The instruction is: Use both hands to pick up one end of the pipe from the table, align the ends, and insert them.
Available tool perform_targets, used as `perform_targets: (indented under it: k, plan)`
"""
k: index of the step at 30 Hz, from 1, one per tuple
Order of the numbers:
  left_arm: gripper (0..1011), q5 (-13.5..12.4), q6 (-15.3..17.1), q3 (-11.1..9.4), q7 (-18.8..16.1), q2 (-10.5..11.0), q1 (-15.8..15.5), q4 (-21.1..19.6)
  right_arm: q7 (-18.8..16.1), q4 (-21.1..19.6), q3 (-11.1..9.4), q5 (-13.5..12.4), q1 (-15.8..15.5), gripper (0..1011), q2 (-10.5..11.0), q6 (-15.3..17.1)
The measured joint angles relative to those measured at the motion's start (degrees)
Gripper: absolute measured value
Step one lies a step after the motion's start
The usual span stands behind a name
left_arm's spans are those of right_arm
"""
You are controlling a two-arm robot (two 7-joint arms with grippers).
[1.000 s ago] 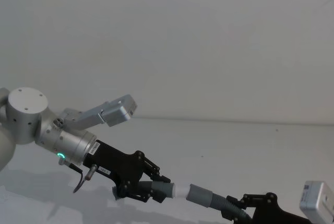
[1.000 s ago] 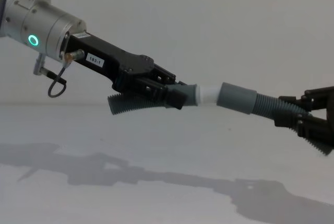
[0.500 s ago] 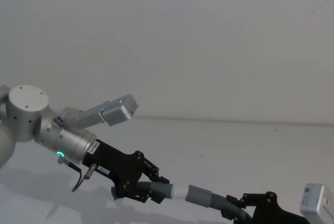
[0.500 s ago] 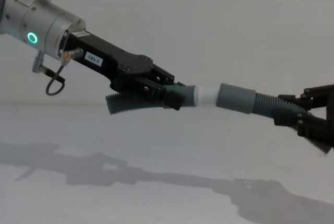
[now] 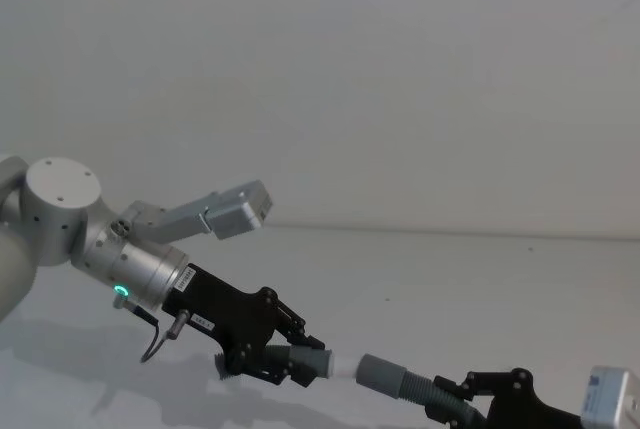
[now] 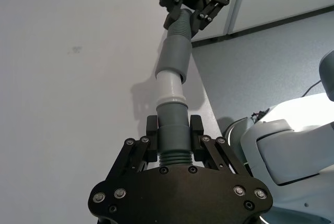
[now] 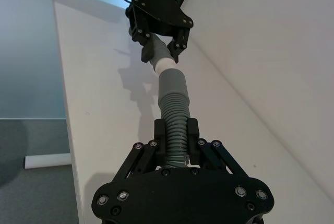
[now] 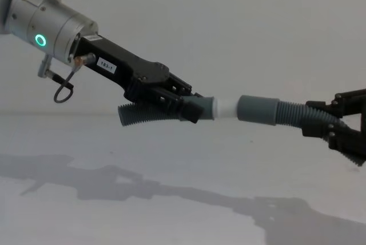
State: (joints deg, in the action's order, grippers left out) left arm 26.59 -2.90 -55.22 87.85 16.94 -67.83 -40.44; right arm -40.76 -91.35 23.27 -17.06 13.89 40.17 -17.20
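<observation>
You have both pipe pieces in the air above the table point(image 8: 171, 199), one in each arm. The left gripper point(image 8: 191, 107) is closed on the smooth grey cuff point(image 8: 201, 108) of the left hose piece point(image 8: 140, 115), and the ribbed tail of this piece hangs out behind the fingers. The right gripper point(image 8: 313, 122) is closed on the ribs of the right hose piece point(image 8: 291, 113), a little behind its socket cuff point(image 8: 257, 109).

The white tip point(image 8: 225, 108) touches the mouth of the socket cuff, and a band of white shows between the two grey cuffs. How deep the tip sits inside, you cannot tell from here.

The coming move depends on the line of the joint. In the chest view the long axis runs almost level from left to right, so the socket lies straight to the right of the tip. In both wrist views the socket leans slightly off the line of the tip, so I judge that a small angle remains.

The left gripper is just beside the joint and holds stiff cuff. The right gripper has flexible ribs between it and the socket, and these may bend if you push from there. Press along the axis, not across it.
</observation>
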Motion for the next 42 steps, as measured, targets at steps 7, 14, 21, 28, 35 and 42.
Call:
perform_targets:
  k: [7,14,21,28,35,42]
  plan:
    - [327,-0.5,0.1,-0.3,-0.5,-0.3,-0.4,0.5,-0.1,0.0,-0.1,0.7,-0.2,215,0.1,-1.2]
    - [327,-0.7,0.1,-0.5,-0.8,-0.5,-0.6,0.9,-0.2,0.0,-0.2,1.1,-0.3,215,0.1,-2.0]
    - [327,-0.8,0.2,-0.7,-1.0,-0.6,-0.7,1.0,-0.2,0.0,-0.2,1.3,-0.4,215,0.1,-2.4]
    - [327,-0.9,0.2,-0.7,-1.1,-0.7,-0.8,1.1,-0.2,0.0,-0.3,1.4,-0.4,215,0.2,-2.7]
    - [327,-0.9,0.2,-0.7,-1.1,-0.7,-0.8,1.2,-0.2,0.0,-0.3,1.5,-0.4,215,0.2,-2.7]
    - [327,-0.9,0.0,-0.7,-0.9,-0.9,-0.8,1.5,-0.4,0.0,-0.2,1.5,-0.3,215,0.3,-2.6]
